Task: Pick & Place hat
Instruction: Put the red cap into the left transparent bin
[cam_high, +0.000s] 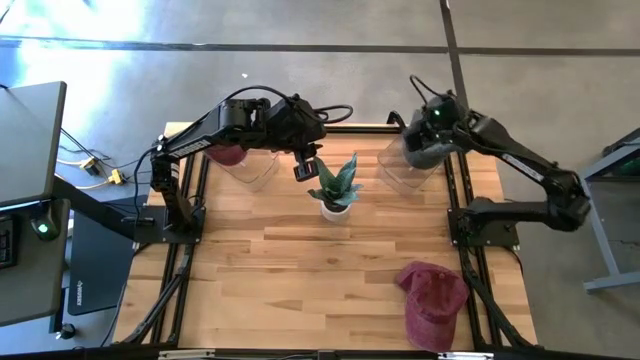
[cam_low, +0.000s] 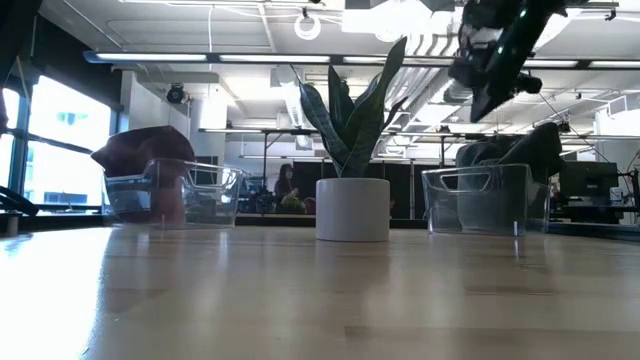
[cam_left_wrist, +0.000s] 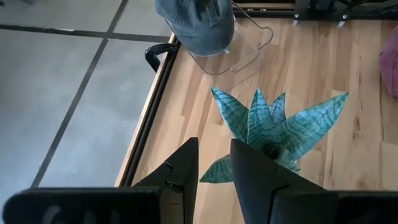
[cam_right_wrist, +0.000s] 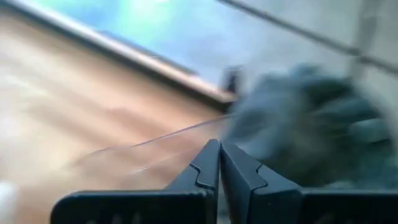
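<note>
1. The red hat (cam_high: 435, 302) lay flat on the table (cam_high: 300, 270) near its front right corner, well apart from both arms.
2. The left tool (cam_high: 306, 166) hovered just beside the potted plant (cam_high: 335, 190), its fingers (cam_left_wrist: 180, 171) slightly apart and holding nothing.
3. The right tool (cam_high: 432, 120) was above the right clear bin (cam_high: 412, 165), where a grey hat (cam_high: 428, 150) sat; its fingers (cam_right_wrist: 208, 165) were closed together, empty.
4. A dark red hat (cam_high: 226, 155) rested in the left clear bin (cam_high: 250, 165).
5. Risk, I think: the left arm could hit the plant leaves and tip the pot if it moved low toward the hat
</note>
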